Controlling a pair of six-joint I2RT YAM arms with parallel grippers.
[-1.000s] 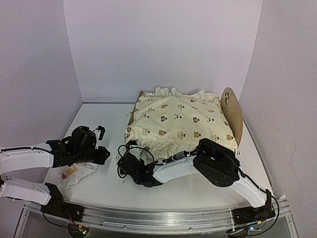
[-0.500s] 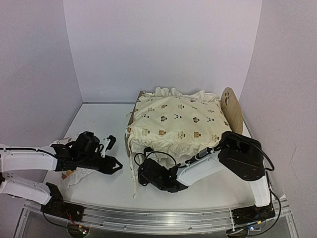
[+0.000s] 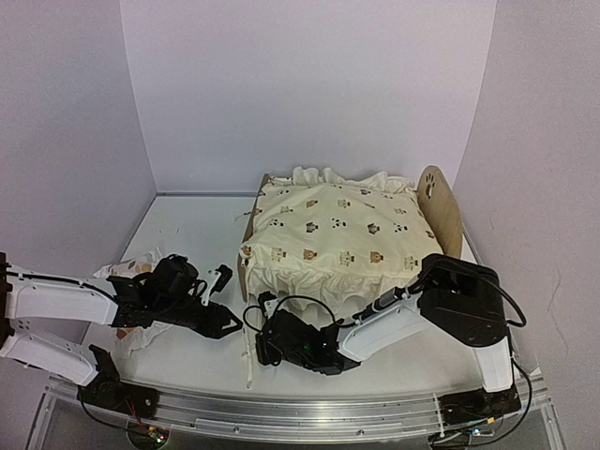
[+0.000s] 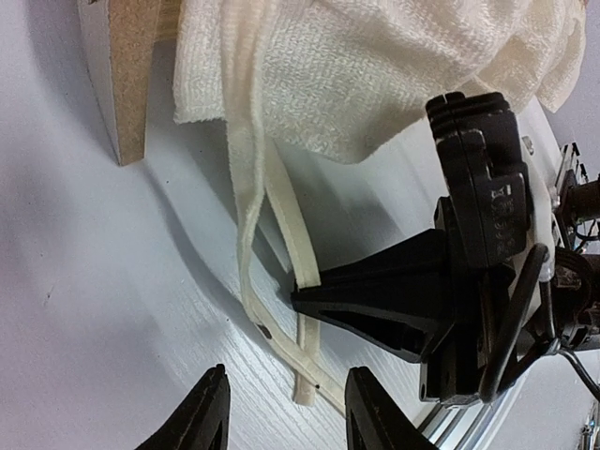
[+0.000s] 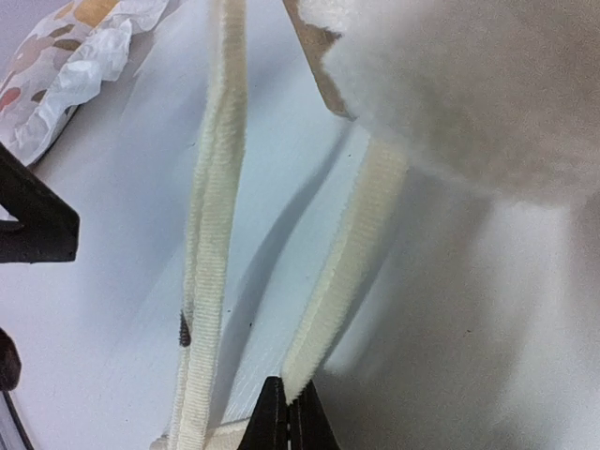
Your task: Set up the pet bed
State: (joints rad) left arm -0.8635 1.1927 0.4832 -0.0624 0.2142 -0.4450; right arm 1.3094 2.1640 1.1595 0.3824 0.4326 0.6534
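Right end effector [image 5: 287, 417]: pinching cushion tie [image 5: 349, 272], 7 o'clock of pet bed [image 3: 441, 214]. Left end effector [image 4: 286, 398]: spread, empty.

**Cream, wood and white**

You see a cream cushion [image 3: 333, 230] dotted with brown and black animal prints, and cream ties [image 5: 214, 187]. The light-wood bed [image 3: 442, 216] has a paw-print cutout. The white pillow [image 5: 70, 42] is printed orange-brown, and the tabletop [image 3: 187, 234] is white.
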